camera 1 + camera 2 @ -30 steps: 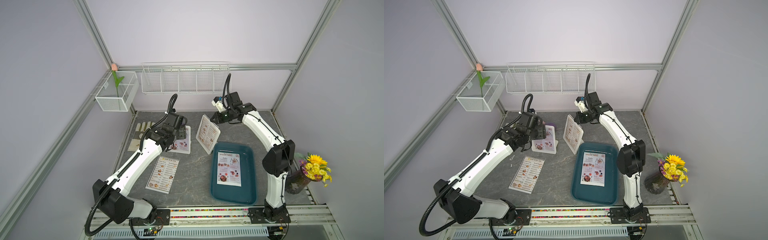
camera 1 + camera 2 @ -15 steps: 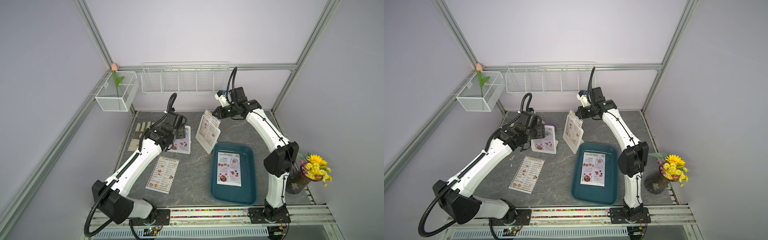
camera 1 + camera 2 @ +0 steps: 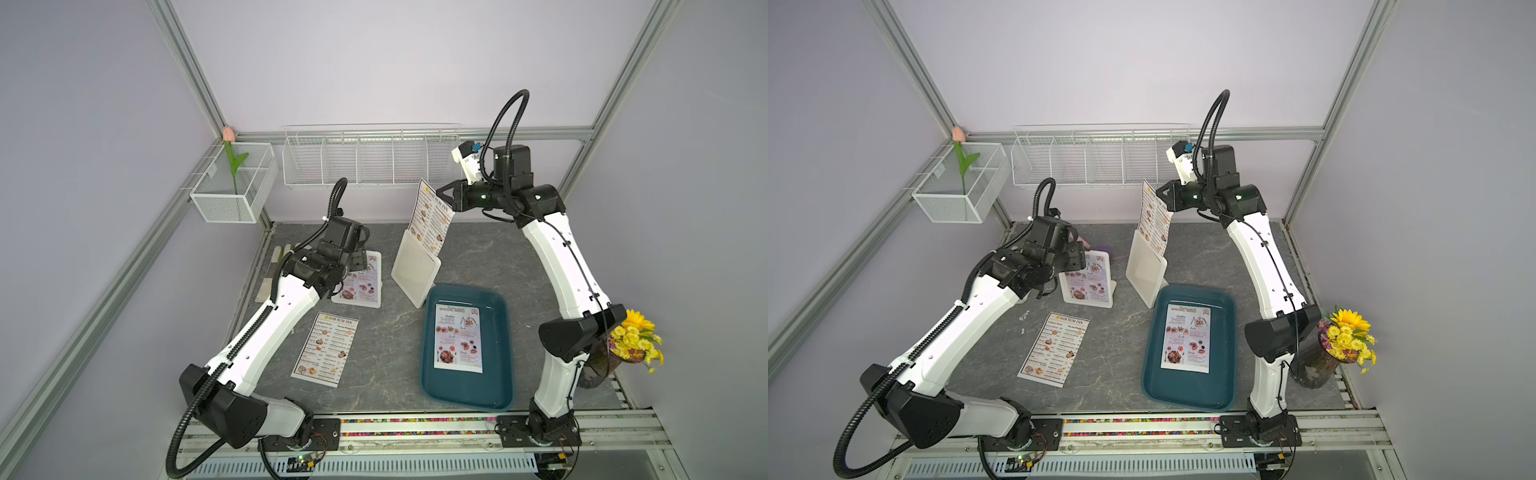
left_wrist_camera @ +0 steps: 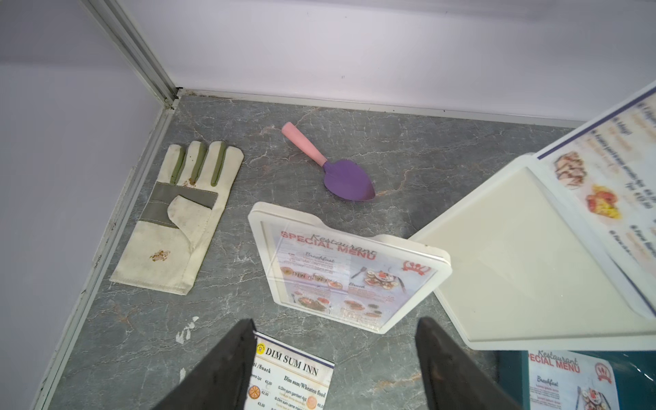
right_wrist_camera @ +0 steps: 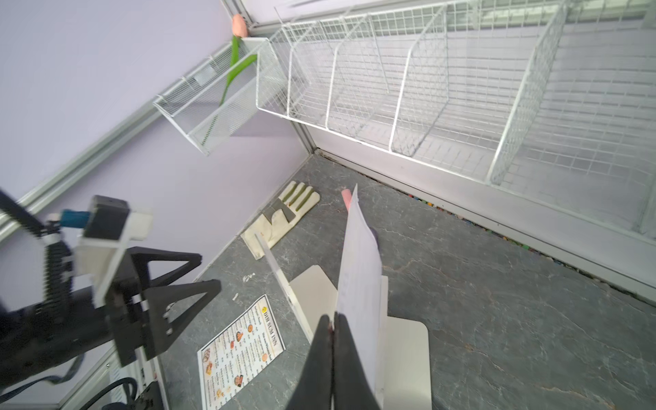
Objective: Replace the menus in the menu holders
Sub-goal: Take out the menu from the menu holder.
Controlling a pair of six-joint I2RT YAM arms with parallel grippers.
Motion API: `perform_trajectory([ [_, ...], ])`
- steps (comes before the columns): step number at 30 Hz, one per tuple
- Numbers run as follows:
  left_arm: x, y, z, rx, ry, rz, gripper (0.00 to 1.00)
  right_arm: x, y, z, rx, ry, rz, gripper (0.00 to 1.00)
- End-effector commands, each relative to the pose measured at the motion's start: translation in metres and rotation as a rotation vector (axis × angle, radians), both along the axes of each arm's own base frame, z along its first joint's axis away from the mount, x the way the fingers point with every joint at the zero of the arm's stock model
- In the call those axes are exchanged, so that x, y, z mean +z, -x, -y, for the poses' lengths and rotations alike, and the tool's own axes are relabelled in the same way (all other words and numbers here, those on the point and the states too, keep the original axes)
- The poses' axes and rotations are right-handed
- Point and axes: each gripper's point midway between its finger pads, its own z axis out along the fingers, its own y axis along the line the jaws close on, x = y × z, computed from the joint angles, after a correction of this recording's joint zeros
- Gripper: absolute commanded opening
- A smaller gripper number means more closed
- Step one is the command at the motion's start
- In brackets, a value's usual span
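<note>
Raised higher, right end effector (image 3: 444, 192) pinches menu (image 3: 431, 217) over menu holder (image 3: 415, 271)

Table top (image 3: 374, 340): grey, veined stone look, matt.
Tray (image 3: 498, 353), at four o'clock: dark teal plastic, smooth, slight sheen.
Filled menu holder (image 4: 280, 214): white plastic frame, clear glossy front with reflections.
Empty menu holder (image 4: 514, 255): off-white plastic, smooth, satin.
Loose menu (image 3: 326, 353), at seven o'clock: printed paper, matt.
Upright menu (image 3: 432, 216): thin printed paper.
Glove (image 4: 184, 216), at ten o'clock: coarse cloth, stained.
Wire rack (image 3: 365, 162), at twelve o'clock: white coated metal.
</note>
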Motion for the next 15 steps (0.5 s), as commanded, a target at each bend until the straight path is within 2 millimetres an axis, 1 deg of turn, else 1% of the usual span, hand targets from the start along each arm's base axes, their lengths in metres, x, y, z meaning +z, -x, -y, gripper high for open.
perform_trajectory([
  [1, 0.011, 0.0, -0.017, 0.055, 0.002, 0.017, 0.73, 0.04, 0.035, -0.015, 0.134, -0.145, 0.027, 0.07],
  [2, 0.011, -0.001, -0.02, 0.062, 0.001, 0.017, 0.73, 0.043, 0.044, -0.021, 0.165, -0.164, 0.022, 0.06],
  [4, 0.012, -0.004, -0.028, 0.086, 0.002, 0.019, 0.73, 0.049, 0.069, -0.034, 0.226, -0.195, 0.032, 0.07],
  [7, 0.011, -0.008, -0.037, 0.105, -0.007, 0.02, 0.73, 0.052, 0.106, -0.052, 0.312, -0.216, 0.043, 0.07],
  [9, 0.01, -0.01, -0.04, 0.115, -0.018, 0.019, 0.73, 0.051, 0.13, -0.064, 0.368, -0.237, 0.039, 0.07],
  [10, 0.012, -0.01, -0.042, 0.12, -0.019, 0.021, 0.73, 0.048, 0.143, -0.069, 0.4, -0.248, 0.027, 0.07],
  [12, 0.013, -0.01, -0.043, 0.124, -0.025, 0.025, 0.73, 0.039, 0.162, -0.076, 0.439, -0.267, 0.002, 0.07],
  [15, 0.012, -0.01, -0.045, 0.132, -0.034, 0.021, 0.73, 0.011, 0.184, -0.087, 0.471, -0.255, -0.058, 0.07],
])
